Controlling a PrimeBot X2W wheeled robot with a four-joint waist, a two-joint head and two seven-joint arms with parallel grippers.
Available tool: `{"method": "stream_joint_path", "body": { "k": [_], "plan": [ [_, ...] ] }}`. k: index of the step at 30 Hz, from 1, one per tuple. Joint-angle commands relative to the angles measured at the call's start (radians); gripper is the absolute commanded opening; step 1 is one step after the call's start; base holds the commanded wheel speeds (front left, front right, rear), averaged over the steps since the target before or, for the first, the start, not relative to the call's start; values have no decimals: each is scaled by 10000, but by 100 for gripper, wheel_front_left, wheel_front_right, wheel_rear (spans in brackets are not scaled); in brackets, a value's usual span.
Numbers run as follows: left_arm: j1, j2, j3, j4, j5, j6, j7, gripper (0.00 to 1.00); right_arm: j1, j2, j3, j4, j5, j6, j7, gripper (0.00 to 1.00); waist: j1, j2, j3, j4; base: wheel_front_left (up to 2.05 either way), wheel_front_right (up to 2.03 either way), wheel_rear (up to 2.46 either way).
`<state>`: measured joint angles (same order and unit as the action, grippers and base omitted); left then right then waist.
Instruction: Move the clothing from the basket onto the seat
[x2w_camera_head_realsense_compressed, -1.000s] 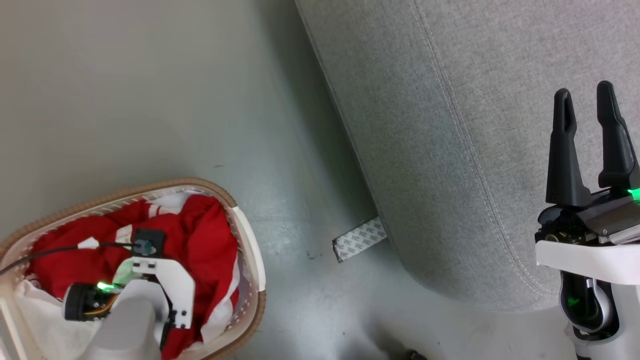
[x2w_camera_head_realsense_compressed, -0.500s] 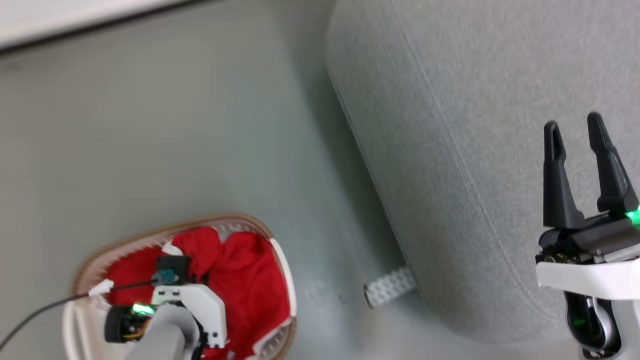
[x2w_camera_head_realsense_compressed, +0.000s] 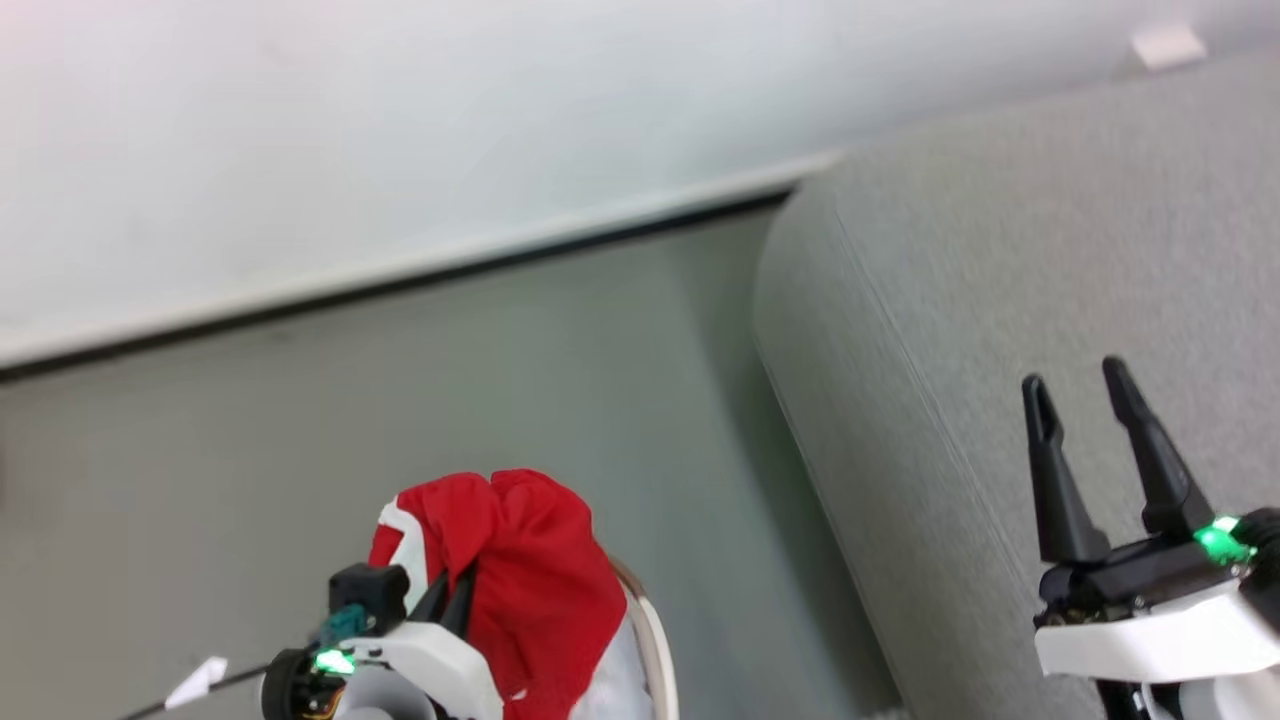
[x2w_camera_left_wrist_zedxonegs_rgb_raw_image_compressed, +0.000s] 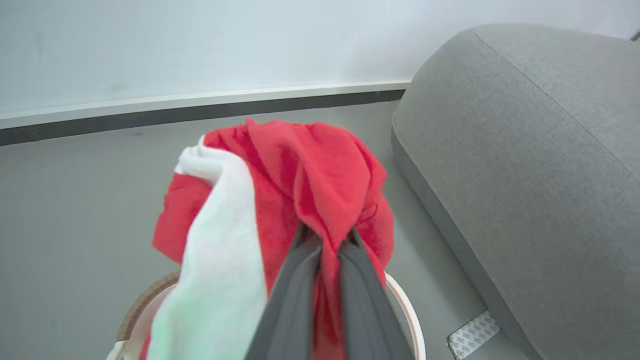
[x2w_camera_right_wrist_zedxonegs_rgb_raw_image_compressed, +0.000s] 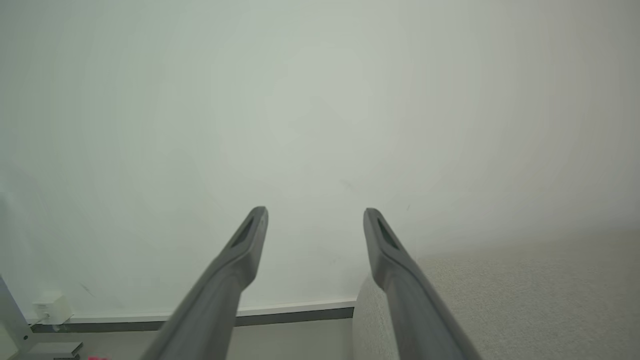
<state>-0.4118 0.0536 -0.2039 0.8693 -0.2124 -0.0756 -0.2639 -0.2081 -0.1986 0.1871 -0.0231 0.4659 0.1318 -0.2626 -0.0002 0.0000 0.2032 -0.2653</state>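
Clothing (x2w_camera_left_wrist_zedxonegs_rgb_raw_image_compressed: 310, 170): a bunched red garment with a white panel, held up over the basket (x2w_camera_left_wrist_zedxonegs_rgb_raw_image_compressed: 402, 305), which stands at near left on the floor (x2w_camera_head_realsense_compressed: 250, 430). Left pincer (x2w_camera_left_wrist_zedxonegs_rgb_raw_image_compressed: 326, 239) clenched on the clothing. Right pincer (x2w_camera_head_realsense_compressed: 1075, 377) released, fingers spread, above the grey seat (x2w_camera_head_realsense_compressed: 980, 280) at right.

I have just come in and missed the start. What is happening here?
The robot's left hand is shut on a red and white garment and holds it up above the basket. The right hand is open and holds nothing, in front of the sofa, which stands beside the basket. The garment is not yet on the sofa.
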Motion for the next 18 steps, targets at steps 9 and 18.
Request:
{"method": "stream_joint_path", "body": {
  "k": [9,18],
  "plan": [
    [1054,12,121,-3546,-542,-302,-6,0,756,-27,425,224,-242,-21,-30,100,2,0,-1821,986,0,0,0],
    [1177,3,-62,-6747,-1212,-320,737,0,1007,-6,882,280,-283,-21,-28,100,2,0,-2257,1288,0,0,0]
  ]
}}
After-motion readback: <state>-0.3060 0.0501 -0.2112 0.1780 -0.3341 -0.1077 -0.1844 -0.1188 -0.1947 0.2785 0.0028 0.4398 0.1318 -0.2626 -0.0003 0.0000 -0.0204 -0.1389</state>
